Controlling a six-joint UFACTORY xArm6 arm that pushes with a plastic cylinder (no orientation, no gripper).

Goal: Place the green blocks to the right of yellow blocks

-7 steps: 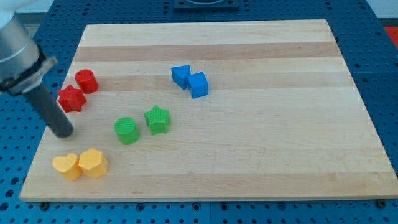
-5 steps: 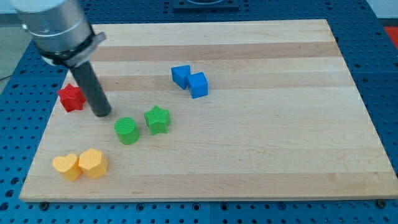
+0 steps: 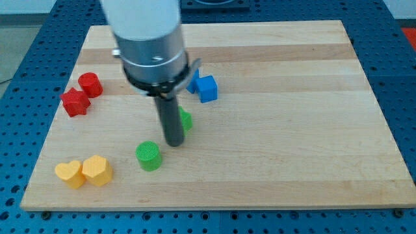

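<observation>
My tip point(image 3: 174, 143) rests on the board just left of the green star block point(image 3: 186, 121), which the rod mostly hides. The green cylinder point(image 3: 149, 156) lies below and left of the tip, a short gap away. A yellow heart-shaped block and a yellow hexagonal block sit side by side near the view's bottom left, left of the green cylinder.
Two red blocks point(image 3: 90, 84) point(image 3: 75, 103) sit at the view's left. A blue triangular block and a blue cube lie near the view's top centre, one partly behind the arm. The wooden board point(image 3: 292, 130) ends on all sides at a blue perforated table.
The tip moved right from beside the red blocks to between the green blocks. The green cylinder shifted down and right. The green star shifted slightly right.
</observation>
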